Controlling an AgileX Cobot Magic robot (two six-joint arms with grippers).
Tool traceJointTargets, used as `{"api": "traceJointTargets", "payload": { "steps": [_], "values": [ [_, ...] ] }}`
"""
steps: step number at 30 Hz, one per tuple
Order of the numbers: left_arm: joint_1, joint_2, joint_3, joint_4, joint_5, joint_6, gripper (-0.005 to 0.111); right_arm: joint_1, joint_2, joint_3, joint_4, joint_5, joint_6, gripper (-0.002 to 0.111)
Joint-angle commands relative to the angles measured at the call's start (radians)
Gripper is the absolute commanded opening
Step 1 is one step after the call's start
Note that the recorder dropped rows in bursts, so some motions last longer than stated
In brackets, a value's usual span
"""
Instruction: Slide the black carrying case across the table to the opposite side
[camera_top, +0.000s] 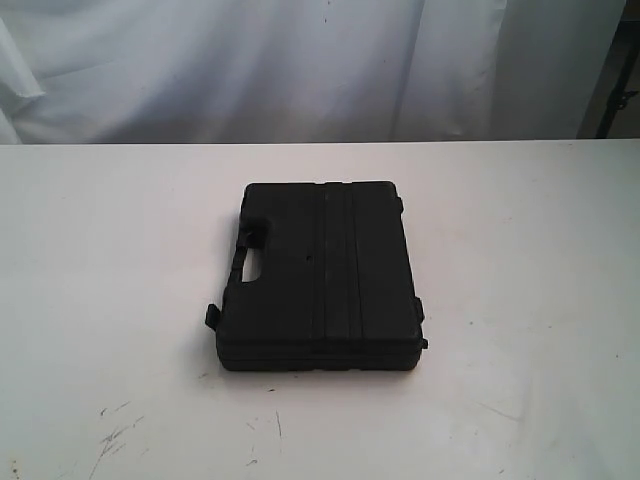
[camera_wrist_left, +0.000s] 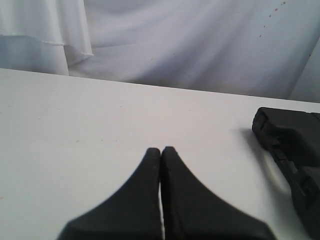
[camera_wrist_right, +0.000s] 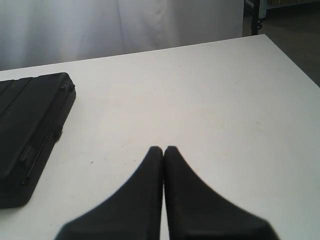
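The black carrying case (camera_top: 320, 275) lies flat near the middle of the white table (camera_top: 520, 260), its handle cut-out facing left. Neither arm shows in the exterior view. In the left wrist view my left gripper (camera_wrist_left: 161, 149) is shut with nothing in it, over bare tabletop, and a corner of the case (camera_wrist_left: 292, 150) sits apart from it. In the right wrist view my right gripper (camera_wrist_right: 163, 148) is shut and empty too, with the case (camera_wrist_right: 30, 130) lying off to one side, not touching.
A white cloth backdrop (camera_top: 300, 60) hangs behind the table's far edge. Dark scuff marks (camera_top: 115, 435) dot the near left of the tabletop. A dark stand (camera_top: 622, 100) shows past the far right corner.
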Motion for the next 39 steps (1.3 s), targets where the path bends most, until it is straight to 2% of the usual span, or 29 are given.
{"api": "traceJointTargets", "payload": {
  "steps": [1, 5, 8, 10, 14, 21, 25, 27, 32, 33, 35, 38, 39],
  "values": [
    [0.002, -0.004, 0.004, -0.003, 0.002, -0.002, 0.000, -0.007, -0.006, 0.004, 0.002, -0.008, -0.008, 0.000],
    [0.002, -0.004, 0.004, -0.003, 0.002, -0.002, 0.000, -0.007, -0.006, 0.004, 0.002, -0.008, -0.008, 0.000],
    [0.002, -0.004, 0.004, 0.054, -0.031, -0.002, 0.000, -0.007, -0.006, 0.004, 0.002, -0.008, -0.008, 0.000],
    [0.002, -0.004, 0.004, 0.015, -0.093, -0.013, 0.000, -0.007, -0.006, 0.004, 0.002, -0.008, -0.008, 0.000],
    [0.002, -0.004, 0.004, -0.154, -0.251, -0.038, 0.000, -0.007, -0.006, 0.004, 0.002, -0.008, -0.008, 0.000],
    [0.002, -0.004, 0.004, -0.172, -0.450, -0.043, 0.000, -0.007, -0.006, 0.004, 0.002, -0.008, -0.008, 0.000],
    [0.002, -0.004, 0.004, -0.218, -0.535, -0.190, 0.000, -0.007, -0.006, 0.004, 0.002, -0.008, -0.008, 0.000],
    [0.002, -0.004, 0.004, -0.218, -0.581, -0.323, 0.000, -0.007, -0.006, 0.004, 0.002, -0.008, -0.008, 0.000],
    [0.002, -0.004, 0.004, -0.218, -0.541, -0.501, 0.000, -0.007, -0.006, 0.004, 0.002, -0.008, -0.008, 0.000],
    [0.002, -0.004, 0.003, -0.218, -0.479, -0.502, 0.000, -0.007, -0.006, 0.004, 0.002, -0.008, -0.008, 0.000],
    [0.002, 0.016, -0.108, -0.158, -0.230, -0.456, 0.000, -0.007, -0.006, 0.004, 0.002, -0.008, -0.008, 0.000],
    [0.002, 0.156, -0.228, -0.043, -0.109, -0.445, 0.000, -0.007, -0.006, 0.004, 0.002, -0.008, -0.008, 0.000],
    [0.002, 0.262, -0.307, -0.004, -0.044, -0.424, 0.000, -0.007, -0.006, 0.004, 0.002, -0.008, -0.008, 0.000]
  ]
}}
